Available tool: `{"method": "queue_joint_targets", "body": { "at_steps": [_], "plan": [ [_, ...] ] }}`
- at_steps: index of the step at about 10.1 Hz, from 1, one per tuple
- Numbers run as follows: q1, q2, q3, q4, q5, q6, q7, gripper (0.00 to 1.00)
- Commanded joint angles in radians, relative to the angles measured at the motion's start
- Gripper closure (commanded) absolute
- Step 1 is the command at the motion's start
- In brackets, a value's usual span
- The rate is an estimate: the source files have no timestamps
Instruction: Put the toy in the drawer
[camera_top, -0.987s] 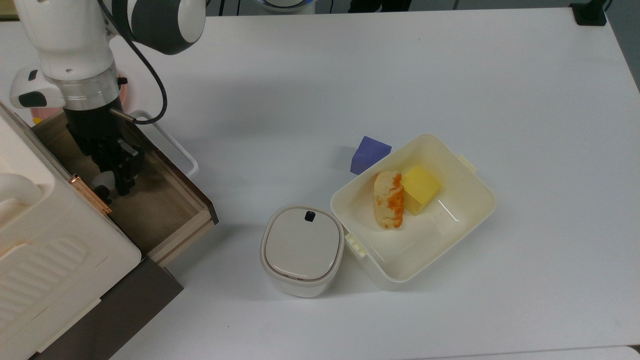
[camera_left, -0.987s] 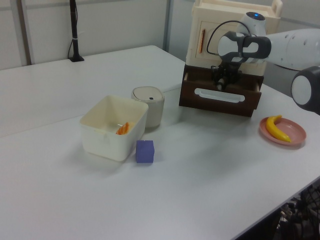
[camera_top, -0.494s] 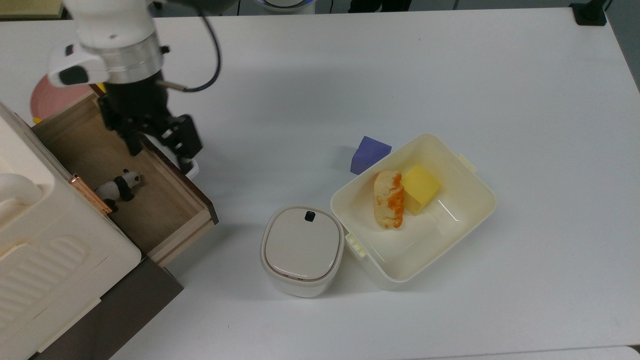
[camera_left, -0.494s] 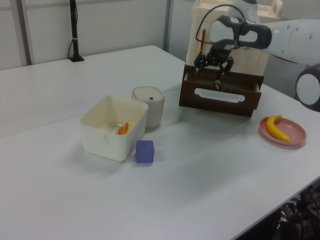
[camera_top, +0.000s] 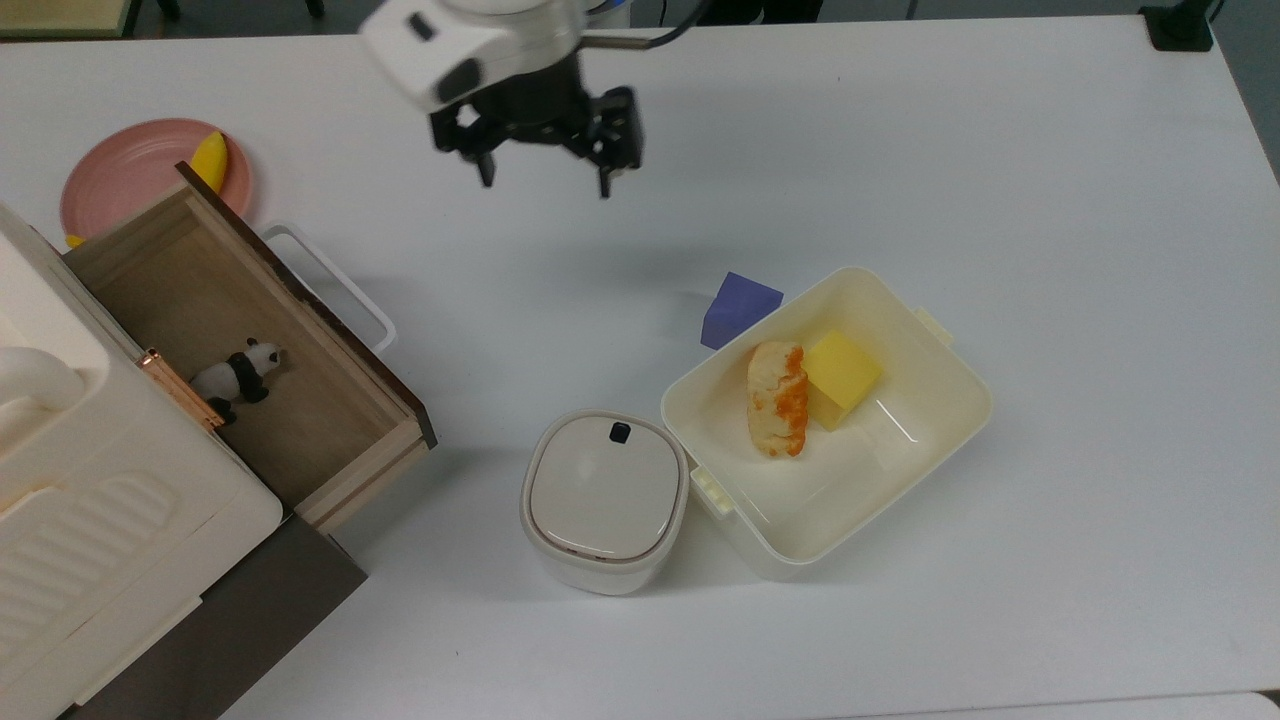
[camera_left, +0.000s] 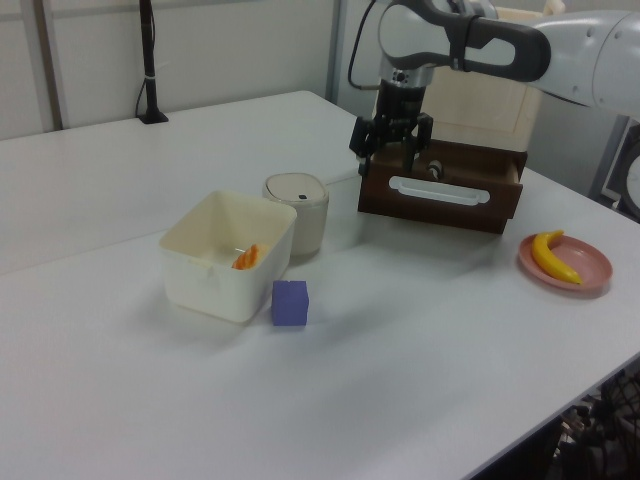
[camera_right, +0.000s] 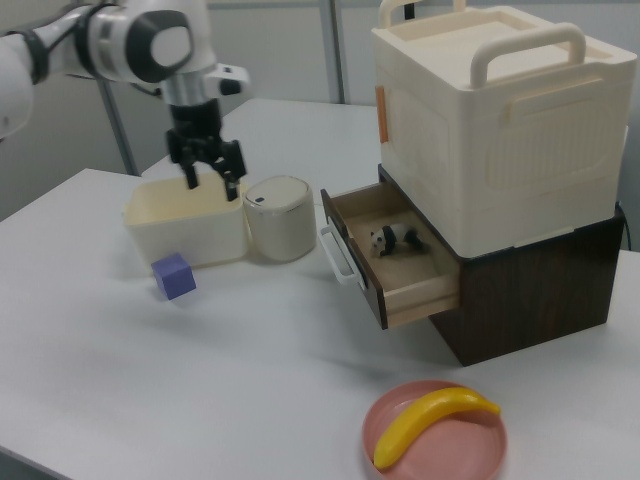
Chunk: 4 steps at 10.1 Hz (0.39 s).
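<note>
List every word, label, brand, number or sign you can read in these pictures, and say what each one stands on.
There is no readable text.
The robot arm, the storage box on the cabinet, the drawer, the round lidded container and the tub bear no lettering that can be made out.
The dark dot on the container's lid is a plain mark, not a sign.

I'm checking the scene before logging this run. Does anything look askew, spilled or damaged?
Nothing stands out. The toy stands upright inside the drawer, which is pulled open. The open gripper holds nothing, above bare table. The banana lies on its pink plate, and nothing is spilled.
</note>
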Motion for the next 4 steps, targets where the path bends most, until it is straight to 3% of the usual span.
{"method": "queue_joint_targets", "body": {
  "at_steps": [1, 4],
  "plan": [
    [-0.020, -0.134, 0.060, -0.157, -0.066, -0.030, -0.096, 0.00],
    [-0.033, -0.136, 0.055, -0.154, -0.060, -0.031, -0.086, 0.00]
  ]
}}
